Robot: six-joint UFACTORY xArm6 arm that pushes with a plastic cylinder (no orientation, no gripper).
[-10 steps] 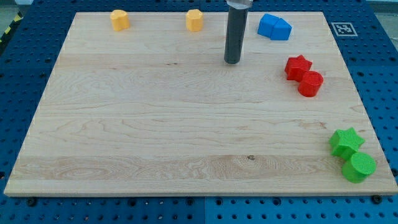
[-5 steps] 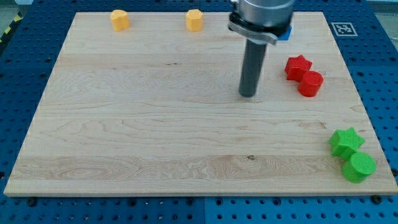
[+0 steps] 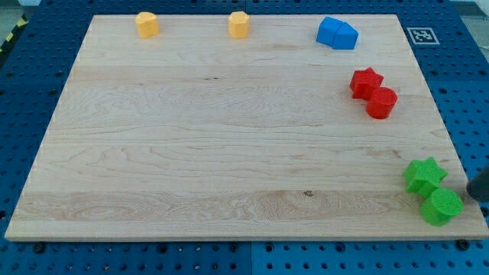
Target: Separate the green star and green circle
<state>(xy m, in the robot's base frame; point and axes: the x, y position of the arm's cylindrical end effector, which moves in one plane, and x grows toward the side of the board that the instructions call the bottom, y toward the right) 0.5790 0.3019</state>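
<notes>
The green star (image 3: 425, 175) lies near the board's lower right corner. The green circle (image 3: 442, 206) sits just below and right of it, touching it. Only a dark bit of my rod shows at the view's right edge, and my tip (image 3: 476, 197) is just right of the two green blocks, about level with the gap between them. It stands a little apart from both blocks.
A red star (image 3: 366, 82) and a red cylinder (image 3: 381, 102) touch each other at the right. Two blue blocks lie touching at the top right. Two orange blocks (image 3: 147, 24) (image 3: 239, 24) sit along the top edge. The wooden board (image 3: 229, 153) ends close to the green blocks.
My rod has moved from the upper middle of the board down and right, and stands at the view's right edge beside the green blocks. No block has moved.
</notes>
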